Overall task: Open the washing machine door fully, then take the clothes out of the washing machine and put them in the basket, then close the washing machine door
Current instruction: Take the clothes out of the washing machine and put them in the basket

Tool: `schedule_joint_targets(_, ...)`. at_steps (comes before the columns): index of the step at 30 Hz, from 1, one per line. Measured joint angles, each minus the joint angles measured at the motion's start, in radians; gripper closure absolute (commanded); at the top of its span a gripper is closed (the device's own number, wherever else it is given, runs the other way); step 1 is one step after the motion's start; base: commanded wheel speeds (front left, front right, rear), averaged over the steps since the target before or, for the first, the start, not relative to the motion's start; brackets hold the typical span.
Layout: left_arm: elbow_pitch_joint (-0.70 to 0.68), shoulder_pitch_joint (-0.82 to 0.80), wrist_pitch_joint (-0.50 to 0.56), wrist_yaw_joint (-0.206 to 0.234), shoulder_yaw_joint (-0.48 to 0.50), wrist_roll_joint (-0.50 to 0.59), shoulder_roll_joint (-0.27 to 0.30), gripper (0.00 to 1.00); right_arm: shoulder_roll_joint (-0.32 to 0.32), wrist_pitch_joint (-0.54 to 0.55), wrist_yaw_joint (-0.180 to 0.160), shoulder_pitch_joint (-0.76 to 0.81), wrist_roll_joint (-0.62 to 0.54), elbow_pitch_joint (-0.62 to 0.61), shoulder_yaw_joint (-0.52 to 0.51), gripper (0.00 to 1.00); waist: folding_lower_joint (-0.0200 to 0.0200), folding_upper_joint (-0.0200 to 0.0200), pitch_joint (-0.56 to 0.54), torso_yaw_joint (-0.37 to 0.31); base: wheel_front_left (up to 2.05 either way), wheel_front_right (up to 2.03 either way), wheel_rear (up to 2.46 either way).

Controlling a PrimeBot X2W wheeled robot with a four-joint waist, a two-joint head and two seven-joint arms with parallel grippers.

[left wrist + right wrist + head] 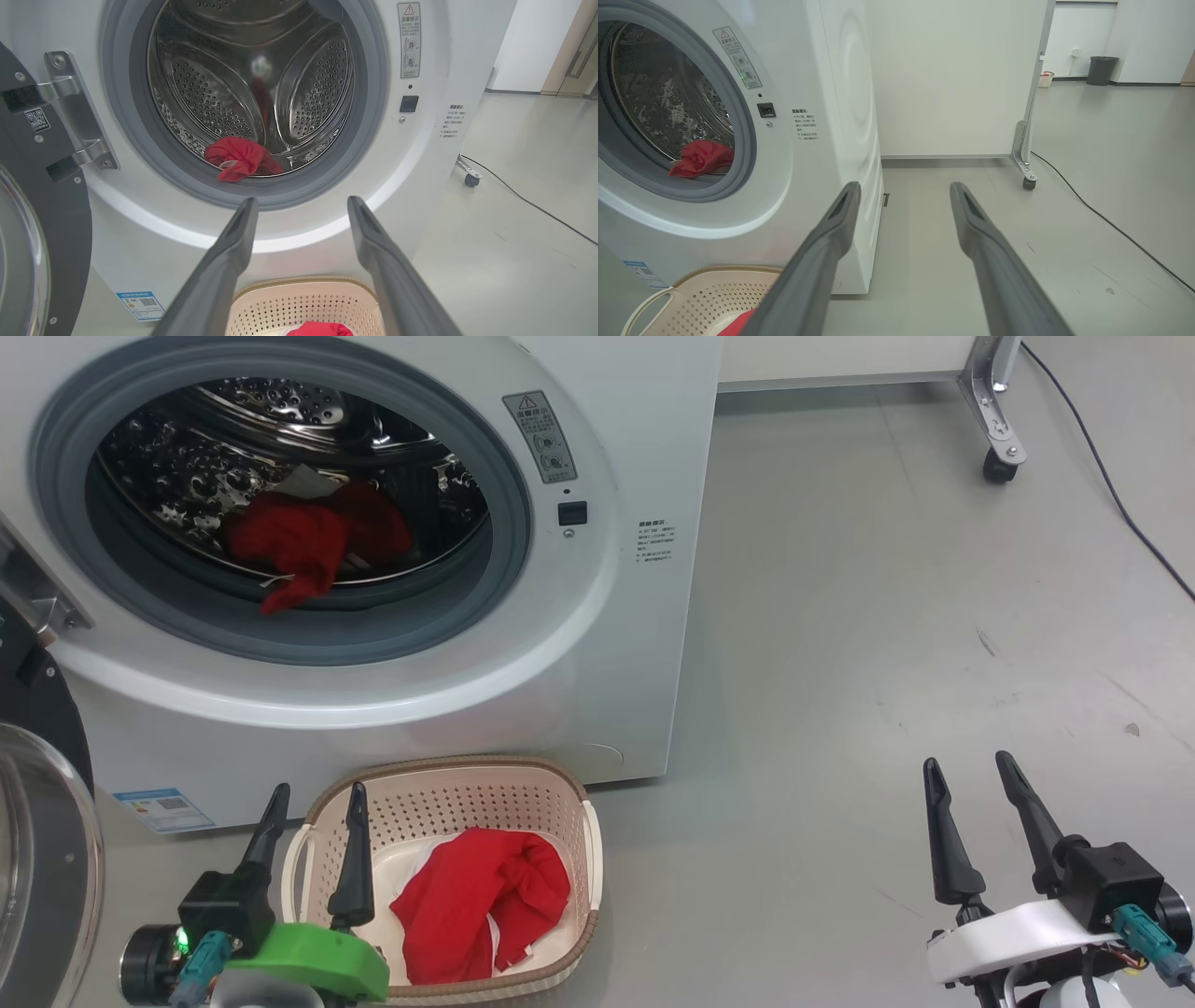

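The machine [607, 616] stands on the floor with its drum mouth uncovered. The door [42, 868] is swung wide to the left with its glass bowl facing out, so the opening step looks done. The basket [467, 765] sits on the floor just before the machine's lower front edge, below the mouth. Some clothes [481, 901] lie in the basket. A red bundle [313, 541] is left at the drum's lower front, one flap hanging toward the grey gasket. Unloading looks to be the step in hand, perhaps half done, with closing the door to come after.

The left gripper [317, 791] hovers low over the basket's left end. Its fingers point up toward the mouth, and its jaws are spread wide, holding nothing. The right gripper [967, 761] is well apart to the right over bare floor, its jaws equally wide and empty.

The next move probably falls to the left arm. It would need to rise, reach in through the mouth, set its jaws around the bundle, pinch a thick fold and draw it out clear of the gasket.
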Motion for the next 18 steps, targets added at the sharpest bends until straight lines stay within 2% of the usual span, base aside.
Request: schedule_joint_targets(18, -0.083, 0.047, 0.022, 0.017, -0.009, 0.000, 0.000, 0.00, 0.002, 0.000, 0.000, 0.011, 0.000, -0.011, 0.004, 0.00, 0.0000, 0.0000, 0.004, -0.001, 0.00, 0.00, 0.00)
